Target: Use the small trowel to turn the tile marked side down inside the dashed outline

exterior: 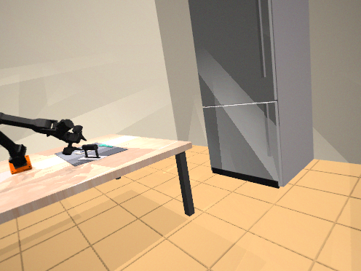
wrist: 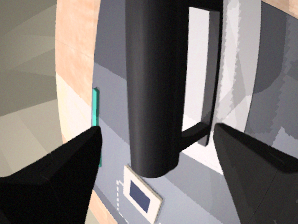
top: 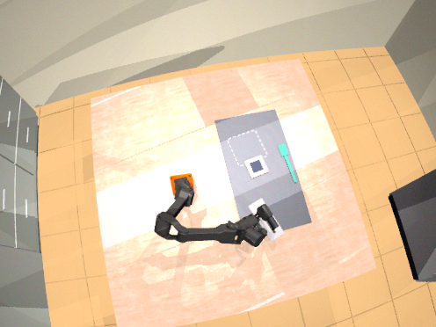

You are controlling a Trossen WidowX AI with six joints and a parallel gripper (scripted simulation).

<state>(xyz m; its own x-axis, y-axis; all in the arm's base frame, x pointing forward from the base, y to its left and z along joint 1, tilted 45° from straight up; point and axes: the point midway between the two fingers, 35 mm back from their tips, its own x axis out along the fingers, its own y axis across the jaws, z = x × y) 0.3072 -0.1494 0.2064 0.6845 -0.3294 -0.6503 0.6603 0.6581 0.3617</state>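
- On the mat [top: 228, 127] [exterior: 73, 160], the tile [top: 256, 165] [wrist: 140, 196] lies marked side up, by the dashed outline.
- The pincer [top: 263, 218] [exterior: 83, 143] [wrist: 158, 132], about two-thirds open and empty, could knock the trowel [top: 273, 223] [exterior: 91, 146] [wrist: 152, 90] askew if misaligned.
- Pale wooden table [top: 145, 145] [exterior: 145, 147]; beyond, a grey fridge [exterior: 240, 73].

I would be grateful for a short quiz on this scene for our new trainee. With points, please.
1. What colour is the square at the centre of the tile [top: 257, 166] [exterior: 79, 152] [wrist: 139, 195]: (a) dark blue, (b) red or (c) green?
2. True or false: the teal tool [top: 289, 164] [exterior: 105, 145] [wrist: 95, 107] lies inside the dashed outline [top: 233, 153] [wrist: 118, 195].
3. Fill in "open" or "shut": the claw [top: 262, 225] [exterior: 84, 144] [wrist: 158, 132] is ____.

Key: 1 a; 2 false; 3 open.
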